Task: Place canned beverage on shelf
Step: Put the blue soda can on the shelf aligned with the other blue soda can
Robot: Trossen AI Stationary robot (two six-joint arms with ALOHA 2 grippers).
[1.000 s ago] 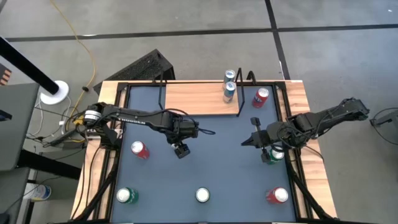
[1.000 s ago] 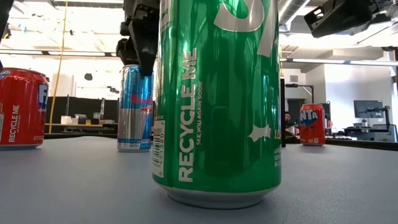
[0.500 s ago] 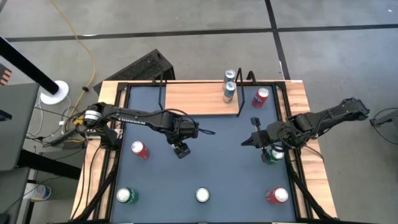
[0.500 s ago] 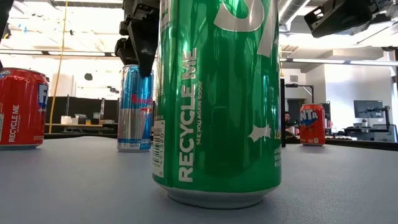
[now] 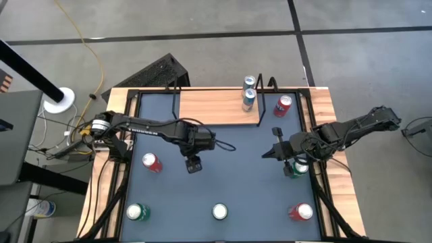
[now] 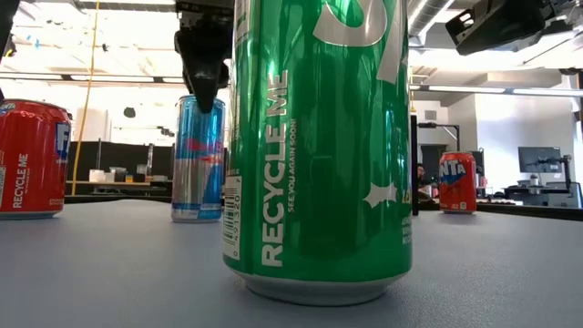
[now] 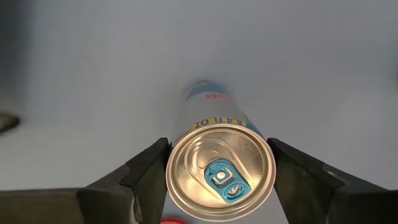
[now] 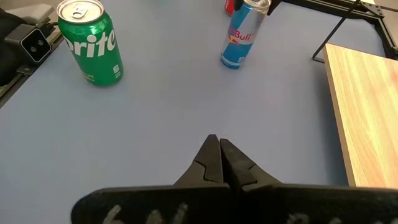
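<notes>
At 9 o'clock on the table (image 5: 229,185), a red can (image 5: 152,163); at 7 o'clock, a green can (image 5: 137,212).

Just left of centre, left tool (image 5: 194,164) pointing straight down over the slim blue can (image 7: 221,169). Fingers (image 7: 146,177) apart, one at each side of the rim and very close to it; contact cannot be told. Slim blue can upright on the table, long axis vertical, tab end up, not on the shelf (image 5: 209,106). Open table all round it, nearest neighbour the red can toward 9 o'clock.

At 6 o'clock, a second green can (image 5: 219,212).

At 12 o'clock, the shelf: bare board across left and middle, two shelved cans (image 5: 248,100) upright at its right end beside the wire frame. Just right of it, at 1 o'clock, a second red can (image 5: 282,105).

At 3 o'clock, right tool (image 5: 270,154) pressed together, empty, above bare table, well clear of the shelf. At 5 o'clock, a third red can (image 5: 301,212) near the table edge.
</notes>
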